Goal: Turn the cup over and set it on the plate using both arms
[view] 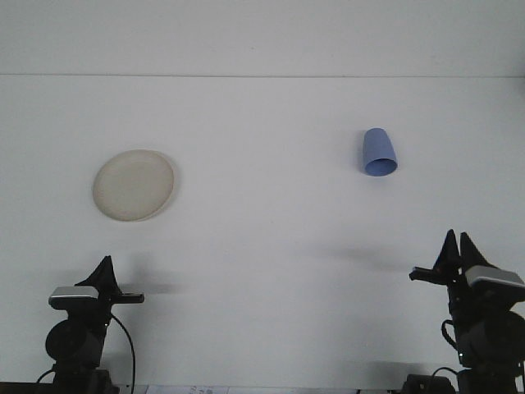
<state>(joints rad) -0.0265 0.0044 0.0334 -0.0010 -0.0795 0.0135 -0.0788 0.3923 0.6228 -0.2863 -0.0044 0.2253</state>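
A blue cup lies on its side on the white table, right of centre and fairly far back, with its open mouth facing the front. A cream plate lies flat on the left side. My left gripper sits low at the front left, well short of the plate, its fingers together in one point and holding nothing. My right gripper is at the front right, nearer than the cup and to its right. Its two fingertips stand slightly apart with nothing between them.
The white table runs back to a white wall. Both arm bases and their cables fill the bottom corners of the view.
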